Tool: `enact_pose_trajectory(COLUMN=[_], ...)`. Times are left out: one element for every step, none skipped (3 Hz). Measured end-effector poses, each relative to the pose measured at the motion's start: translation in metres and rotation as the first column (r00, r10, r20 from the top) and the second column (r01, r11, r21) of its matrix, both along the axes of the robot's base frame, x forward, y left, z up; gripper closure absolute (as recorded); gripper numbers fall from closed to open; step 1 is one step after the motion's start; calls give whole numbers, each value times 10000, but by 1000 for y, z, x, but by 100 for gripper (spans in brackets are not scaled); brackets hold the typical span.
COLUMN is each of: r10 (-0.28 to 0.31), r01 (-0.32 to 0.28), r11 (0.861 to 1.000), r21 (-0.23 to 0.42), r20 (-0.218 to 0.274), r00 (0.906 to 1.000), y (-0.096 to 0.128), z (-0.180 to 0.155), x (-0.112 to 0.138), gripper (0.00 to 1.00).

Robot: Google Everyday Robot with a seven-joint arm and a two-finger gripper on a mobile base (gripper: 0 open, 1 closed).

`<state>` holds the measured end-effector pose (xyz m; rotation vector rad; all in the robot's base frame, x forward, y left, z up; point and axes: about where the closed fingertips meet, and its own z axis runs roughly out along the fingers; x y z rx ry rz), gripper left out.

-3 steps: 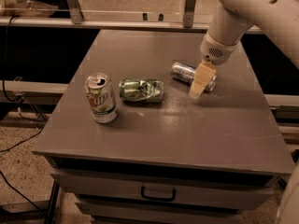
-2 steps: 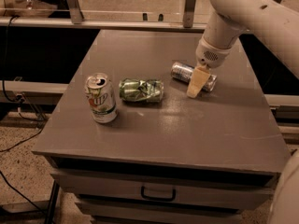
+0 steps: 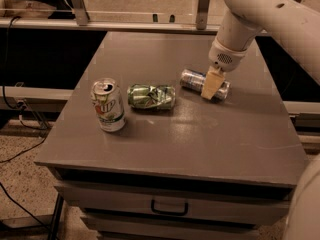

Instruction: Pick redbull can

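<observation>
The redbull can (image 3: 194,80), slim, silver with bluish patches, lies on its side on the grey table (image 3: 175,134) at the right of centre. My gripper (image 3: 212,85) hangs from the white arm straight down over the can's right half. One tan finger (image 3: 210,86) shows in front of the can and covers part of it. The other finger is hidden behind.
A crushed green can (image 3: 151,96) lies on its side just left of the redbull can. A white-and-green 7UP can (image 3: 108,105) stands upright further left. A drawer with a handle (image 3: 169,207) is under the table's front edge. A rail runs behind the table.
My gripper has shifted a little to the left and down onto the redbull can. The redbull can has shifted slightly to the left; the other cans have not moved.
</observation>
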<state>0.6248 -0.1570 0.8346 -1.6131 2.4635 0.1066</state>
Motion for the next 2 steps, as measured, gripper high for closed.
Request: enact_pose_trajectory(r10=[-354,-389], r01=[359,394], r11=[9993,9992], r21=[-102,-70], r20=[457,572], r00=[9983,9976], y=[-33,-34], z=[47,50], x=[-5,-1], gripper=[100,100])
